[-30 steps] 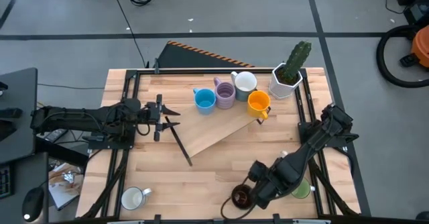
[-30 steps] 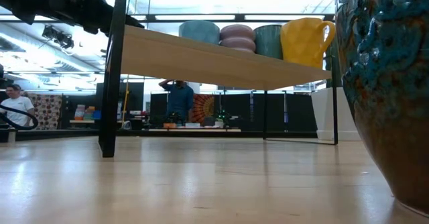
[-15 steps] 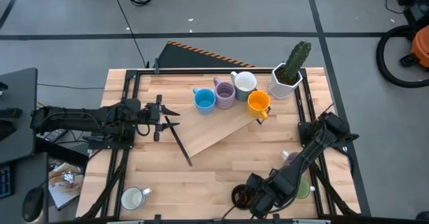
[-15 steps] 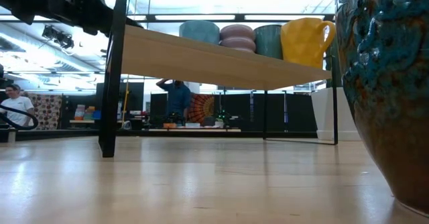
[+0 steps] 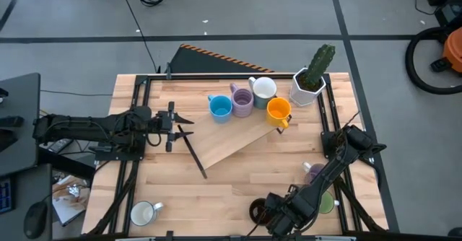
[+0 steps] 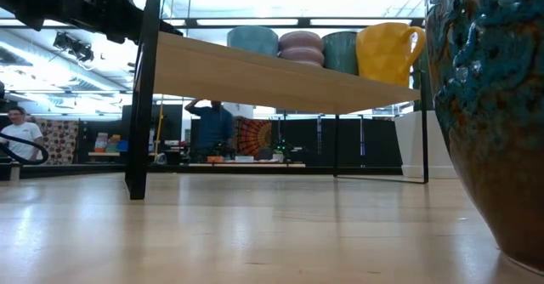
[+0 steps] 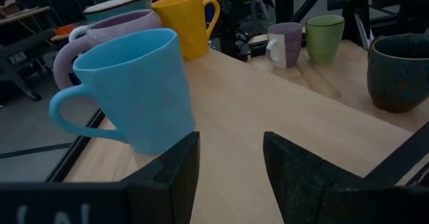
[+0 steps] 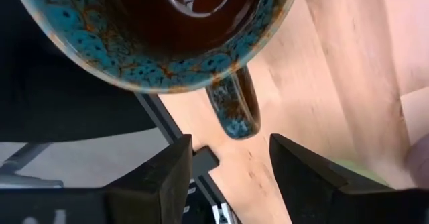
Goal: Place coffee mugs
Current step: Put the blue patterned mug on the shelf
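Right gripper (image 5: 276, 216) at the near edge of the tabletop (image 5: 231, 176), beside the dark brown mug (image 5: 260, 211); fingers (image 8: 161, 177) spread apart with the mug's handle lying beyond the gap, nothing clamped between them. Dark brown mug standing upright on the tabletop, close against the low camera, its glazed blue-brown wall filling that view's right side.

Left gripper (image 5: 175, 128) held level over the left part of the tabletop, jaws parted and empty, aimed at the raised wooden board (image 5: 231, 136).

On the board, in a row from left to right in the high view: blue mug (image 5: 220, 107), lavender mug (image 5: 242, 100), white mug (image 5: 263, 89), orange mug (image 5: 279, 110); blue, lavender and white touching or nearly so, orange just beside.

On the tabletop near the right arm: second lavender mug (image 5: 313, 172) and green mug (image 5: 326, 203), both partly hidden by the arm. Second white mug (image 5: 143, 213) at the near left corner, upright.

Potted cactus (image 5: 312, 79) at the far right corner, next to the white mug on the board.

Two people (image 6: 211, 127) visible in the room behind, well away from the tabletop.
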Controlling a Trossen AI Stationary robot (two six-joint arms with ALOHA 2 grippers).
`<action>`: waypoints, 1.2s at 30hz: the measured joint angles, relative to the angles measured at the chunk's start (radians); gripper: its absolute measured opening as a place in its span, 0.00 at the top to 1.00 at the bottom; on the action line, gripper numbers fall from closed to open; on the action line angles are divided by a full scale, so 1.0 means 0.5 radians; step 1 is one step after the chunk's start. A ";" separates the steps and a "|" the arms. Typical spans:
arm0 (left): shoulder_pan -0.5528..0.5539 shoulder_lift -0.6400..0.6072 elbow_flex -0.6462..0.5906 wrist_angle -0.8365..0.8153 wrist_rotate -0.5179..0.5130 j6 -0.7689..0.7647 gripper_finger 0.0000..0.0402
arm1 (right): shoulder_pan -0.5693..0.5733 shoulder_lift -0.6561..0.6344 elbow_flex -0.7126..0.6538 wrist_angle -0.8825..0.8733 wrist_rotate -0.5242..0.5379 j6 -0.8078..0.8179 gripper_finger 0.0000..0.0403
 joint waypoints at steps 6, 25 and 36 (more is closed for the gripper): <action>0.000 0.000 0.000 0.003 0.000 0.002 0.57 | -0.005 0.028 0.000 0.015 0.121 -0.063 0.48; 0.000 0.001 0.000 0.007 -0.001 0.005 0.57 | -0.049 0.188 -0.005 0.119 0.108 -0.248 0.59; 0.000 0.001 0.000 0.007 -0.001 0.005 0.57 | -0.054 0.188 -0.005 0.160 0.098 -0.254 0.85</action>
